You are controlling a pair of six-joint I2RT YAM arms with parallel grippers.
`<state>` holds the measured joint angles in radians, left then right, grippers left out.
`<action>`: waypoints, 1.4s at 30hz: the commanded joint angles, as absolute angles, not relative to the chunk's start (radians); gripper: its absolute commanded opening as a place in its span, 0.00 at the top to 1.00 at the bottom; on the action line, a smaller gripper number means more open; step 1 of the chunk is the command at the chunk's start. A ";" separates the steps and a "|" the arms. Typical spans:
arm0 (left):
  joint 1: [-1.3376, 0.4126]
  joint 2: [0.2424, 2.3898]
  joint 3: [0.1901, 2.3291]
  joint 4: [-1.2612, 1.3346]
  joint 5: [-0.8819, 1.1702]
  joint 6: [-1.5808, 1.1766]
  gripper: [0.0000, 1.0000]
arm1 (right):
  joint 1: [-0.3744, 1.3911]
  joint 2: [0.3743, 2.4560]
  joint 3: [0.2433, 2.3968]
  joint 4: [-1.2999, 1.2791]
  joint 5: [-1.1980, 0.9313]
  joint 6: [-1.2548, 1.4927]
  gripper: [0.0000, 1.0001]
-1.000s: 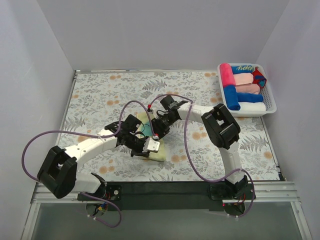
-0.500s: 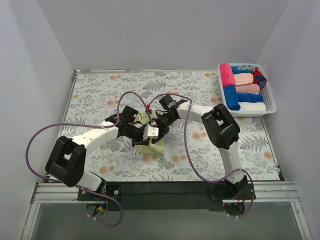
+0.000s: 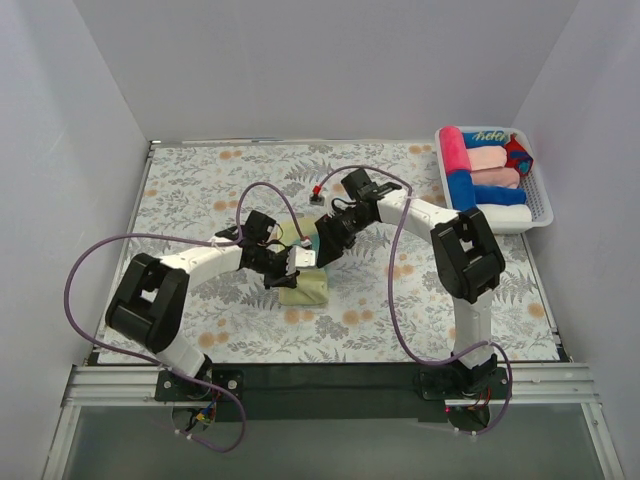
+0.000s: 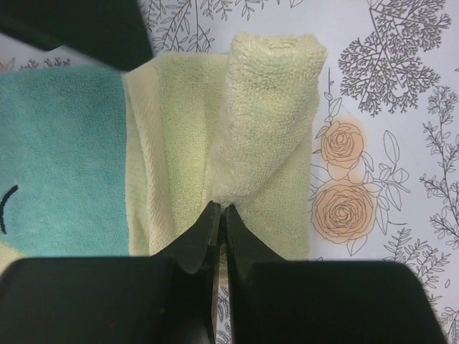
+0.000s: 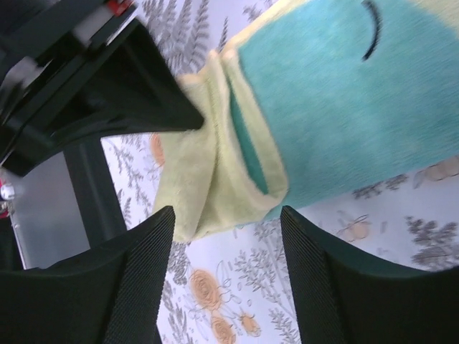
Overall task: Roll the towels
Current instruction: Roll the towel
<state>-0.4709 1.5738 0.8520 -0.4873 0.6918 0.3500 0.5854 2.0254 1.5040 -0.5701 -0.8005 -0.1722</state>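
Floral tabletop (image 3: 200, 190) holds, at centre, the pale yellow terry towel with teal patch (image 3: 308, 290); left gripper (image 4: 219, 211) pinches its rolled end tight, unrolled length running toward twelve o'clock beneath the right gripper (image 5: 226, 211), jaws apart, empty.

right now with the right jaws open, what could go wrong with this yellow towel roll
The left jaws are shut on a thin ridge of the yellow towel, so it may slip out and the loose fold could flop open. With the right jaws open and off the cloth, nothing pins the teal patch end, so a pull might drag the towel rather than roll it.
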 commanded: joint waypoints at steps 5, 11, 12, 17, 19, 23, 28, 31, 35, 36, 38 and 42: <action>-0.448 1.632 0.887 -0.442 0.715 0.347 1.00 | 0.607 1.957 1.416 -0.595 -0.890 -0.204 0.46; -0.446 1.640 0.894 -0.440 0.703 0.350 1.00 | 0.617 2.000 1.401 -0.566 -0.936 -0.172 0.44; -0.446 1.640 0.893 -0.440 0.701 0.353 1.00 | 0.617 2.003 1.391 -0.560 -0.937 -0.164 0.44; -0.443 1.631 0.896 -0.443 0.703 0.344 1.00 | 0.649 2.045 1.381 -0.531 -0.862 -0.160 0.54; -0.442 1.620 0.896 -0.449 0.703 0.342 1.00 | 0.652 2.080 1.391 -0.526 -0.841 -0.149 0.64; -0.439 1.528 0.859 -0.466 0.686 0.362 0.85 | 0.652 2.137 1.405 -0.520 -0.799 -0.132 0.83; -0.440 1.338 0.779 -0.471 0.664 0.432 0.61 | 0.653 2.184 1.413 -0.522 -0.782 -0.117 0.92; -0.480 1.238 0.727 -0.459 0.617 0.462 0.48 | 0.657 2.189 1.417 -0.525 -0.781 -0.109 0.92; -0.598 1.175 0.654 -0.378 0.479 0.465 0.46 | 0.661 2.194 1.422 -0.525 -0.778 -0.100 0.92; -0.623 1.169 0.635 -0.353 0.451 0.463 0.46 | 0.661 2.197 1.425 -0.526 -0.776 -0.095 0.92; -0.689 1.169 0.601 -0.299 0.382 0.457 0.46 | 0.664 2.198 1.427 -0.526 -0.775 -0.094 0.92; -0.738 1.222 0.592 -0.235 0.318 0.445 0.46 | 0.663 2.203 1.431 -0.531 -0.781 -0.091 0.92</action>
<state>-0.7170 1.2022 0.5941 -0.3370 0.4191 0.4412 0.6510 2.1620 1.4178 -0.5468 -0.8665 -0.0738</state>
